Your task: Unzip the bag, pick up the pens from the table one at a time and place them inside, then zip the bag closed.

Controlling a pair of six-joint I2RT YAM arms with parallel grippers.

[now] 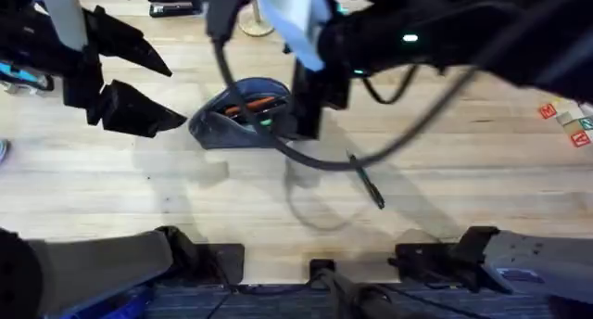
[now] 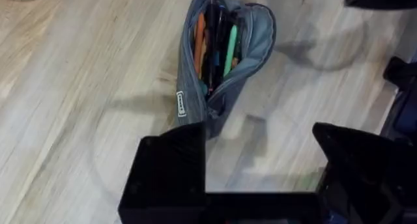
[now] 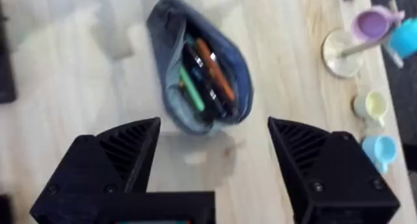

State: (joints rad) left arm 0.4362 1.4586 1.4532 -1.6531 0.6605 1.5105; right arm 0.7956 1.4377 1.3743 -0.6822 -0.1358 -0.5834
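The blue-grey bag (image 1: 227,120) lies unzipped on the table (image 1: 463,171), left of centre. Inside it I see an orange pen (image 3: 214,69), a green pen (image 3: 190,88) and dark pens (image 3: 203,81); the left wrist view also looks into the open bag (image 2: 251,45). One slim dark pen (image 1: 367,182) lies on the wood to the right of the bag. My left gripper (image 1: 176,96) hovers just left of the bag, open and holding nothing (image 2: 260,165). My right gripper (image 3: 215,152) hangs above the bag's right end, open with nothing between its fingers.
A dark cable (image 1: 315,161) from the right arm sags over the table between bag and loose pen. Small cups (image 3: 371,107) and a purple item (image 3: 368,22) stand beyond the bag. Coloured letter blocks (image 1: 570,124) lie at the far right edge.
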